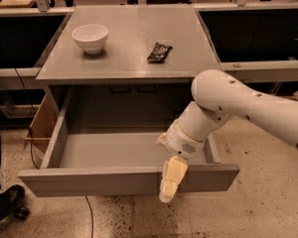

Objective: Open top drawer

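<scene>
The top drawer (109,150) of the grey cabinet is pulled far out toward me. Its grey inside looks empty, and its plain flat front (89,181) stretches across the lower part of the view. My white arm comes in from the right. My gripper (170,182) with cream-coloured fingers hangs over the top edge of the drawer front, right of its middle, pointing down in front of it.
A white bowl (90,36) and a dark snack packet (160,52) lie on the cabinet top (129,33). A wooden panel (42,123) stands at the cabinet's left side. A dark shoe (5,202) is on the speckled floor at lower left. Dark benches flank the cabinet.
</scene>
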Tool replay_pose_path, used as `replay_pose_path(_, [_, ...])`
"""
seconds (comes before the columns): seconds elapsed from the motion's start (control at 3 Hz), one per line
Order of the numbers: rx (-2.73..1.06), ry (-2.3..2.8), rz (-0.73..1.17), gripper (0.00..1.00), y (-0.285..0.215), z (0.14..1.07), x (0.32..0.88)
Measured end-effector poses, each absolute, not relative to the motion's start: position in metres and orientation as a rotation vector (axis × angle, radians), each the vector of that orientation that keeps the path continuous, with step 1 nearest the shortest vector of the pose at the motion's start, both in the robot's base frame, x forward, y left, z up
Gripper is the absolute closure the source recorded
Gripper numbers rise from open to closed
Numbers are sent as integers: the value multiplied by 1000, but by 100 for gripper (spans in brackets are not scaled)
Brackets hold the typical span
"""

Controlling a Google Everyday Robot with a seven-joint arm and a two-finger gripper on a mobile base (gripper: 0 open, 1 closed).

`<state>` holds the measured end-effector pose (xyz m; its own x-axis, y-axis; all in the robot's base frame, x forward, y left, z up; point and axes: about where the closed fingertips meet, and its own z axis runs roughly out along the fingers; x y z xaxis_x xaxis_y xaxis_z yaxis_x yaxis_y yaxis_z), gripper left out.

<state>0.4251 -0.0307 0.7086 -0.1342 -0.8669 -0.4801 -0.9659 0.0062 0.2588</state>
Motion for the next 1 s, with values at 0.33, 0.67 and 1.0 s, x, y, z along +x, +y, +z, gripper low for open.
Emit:
replay_pose_path(0.33, [-1884,2116,725,0,-46,717,439])
replay_pose_path(0.67, [-1759,2140,642,0,-83,739,463])
replay_pose_path(1.0, [-1605,2129,584,0,-131,764,486])
